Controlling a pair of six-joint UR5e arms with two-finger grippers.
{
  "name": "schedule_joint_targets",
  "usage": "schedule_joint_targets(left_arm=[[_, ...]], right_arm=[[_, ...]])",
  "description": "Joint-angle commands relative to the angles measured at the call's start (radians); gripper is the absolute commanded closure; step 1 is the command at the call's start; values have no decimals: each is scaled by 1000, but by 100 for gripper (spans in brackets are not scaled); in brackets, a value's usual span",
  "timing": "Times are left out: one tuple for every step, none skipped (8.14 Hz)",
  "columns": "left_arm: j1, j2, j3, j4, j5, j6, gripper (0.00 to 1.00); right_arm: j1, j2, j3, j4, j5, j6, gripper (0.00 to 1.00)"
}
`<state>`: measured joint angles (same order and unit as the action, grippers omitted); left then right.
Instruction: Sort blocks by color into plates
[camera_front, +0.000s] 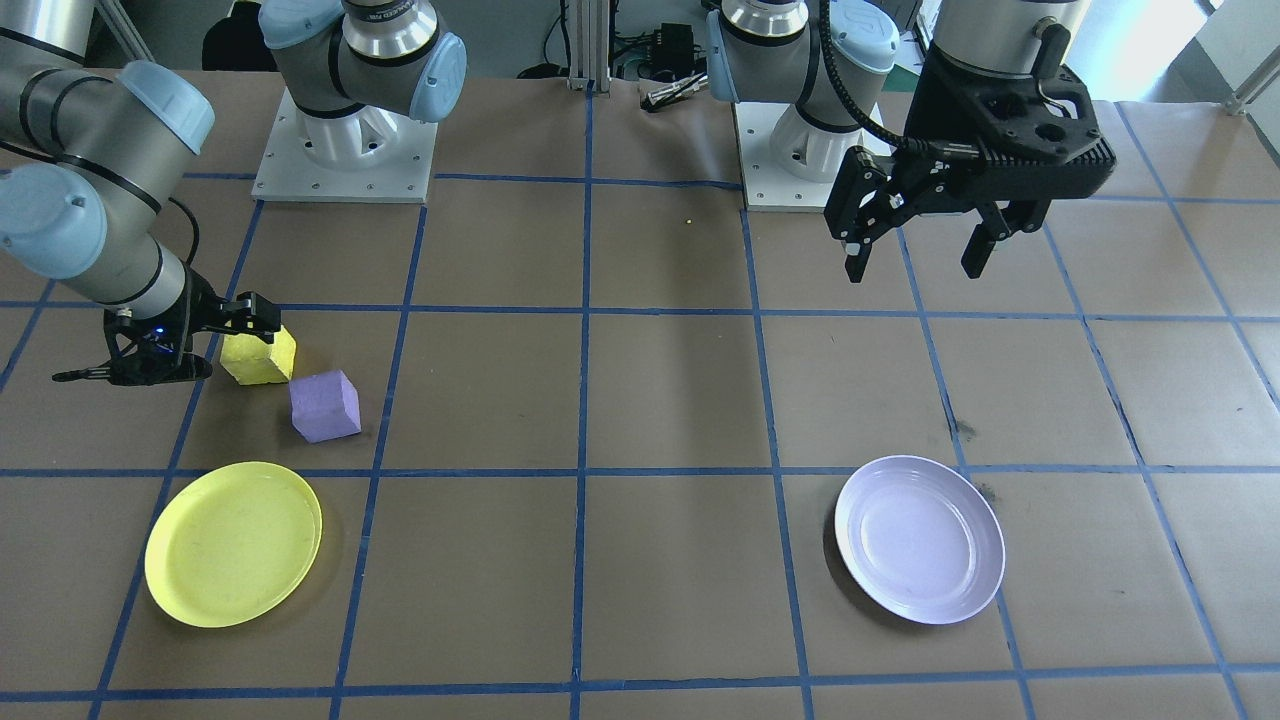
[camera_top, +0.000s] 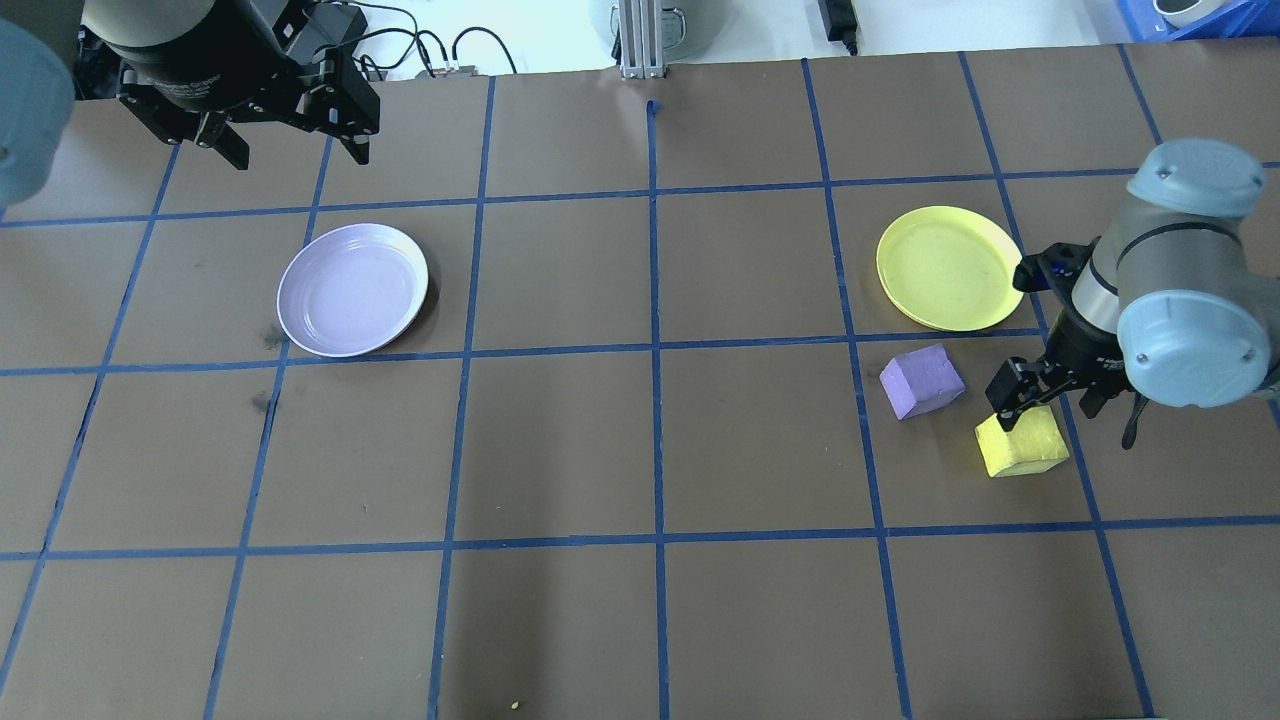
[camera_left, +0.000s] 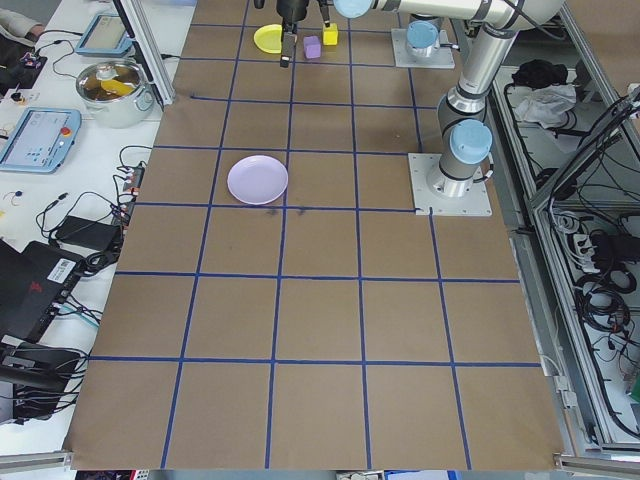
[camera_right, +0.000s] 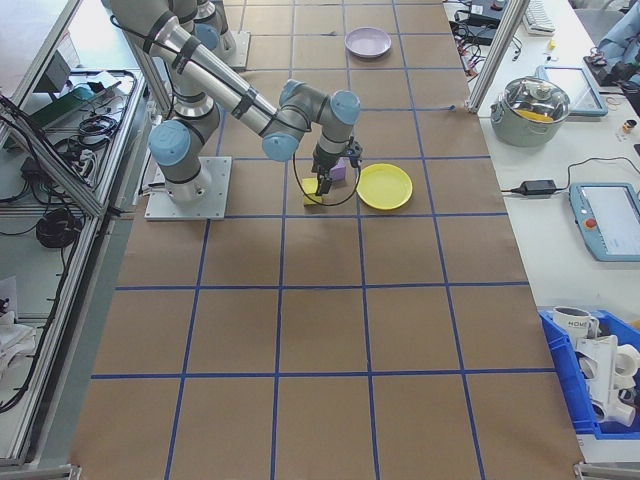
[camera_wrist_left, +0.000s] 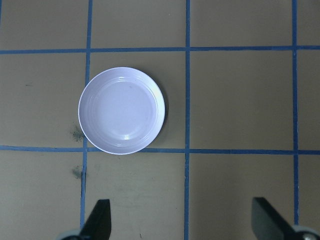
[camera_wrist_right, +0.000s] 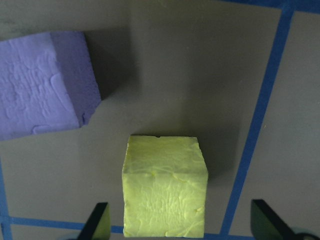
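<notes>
Under right gripper, fingers spread, tips cropped, low over yellow block; purple block cut off. Left gripper raised, fingers apart.

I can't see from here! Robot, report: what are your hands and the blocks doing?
Right gripper open, poised over yellow block. Left gripper open, empty, high above lavender plate. Purple block beside yellow block, apart. Both plates empty; yellow plate near.
</notes>
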<state>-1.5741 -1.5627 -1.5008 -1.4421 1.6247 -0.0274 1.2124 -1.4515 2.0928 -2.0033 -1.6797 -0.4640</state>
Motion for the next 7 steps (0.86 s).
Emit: schedule_joint_targets(left_arm=[[-1, -13, -1, -3, -2, 1, 0], [0, -11, -4, -7, 7, 10, 0], [0, -16, -4, -9, 9, 11, 0], [0, -26, -4, -8, 4, 11, 0], [0, -31, -4, -6, 3, 9, 0], [0, -22, -6, -20, 12, 12, 0], [0, -20, -6, -27, 12, 12, 0]], right_arm=[[-5, 92, 33, -40, -25, -1, 0], [-5, 94, 30, -52, -25, 2, 12], [-5, 94, 29, -49, -26, 17, 49], [-5, 92, 24, -42, -28, 42, 71], [-4, 88, -2, -34, -25, 74, 73], [-5, 86, -61, 38, -23, 77, 75], [1, 85, -189, 163, -15, 83, 75]])
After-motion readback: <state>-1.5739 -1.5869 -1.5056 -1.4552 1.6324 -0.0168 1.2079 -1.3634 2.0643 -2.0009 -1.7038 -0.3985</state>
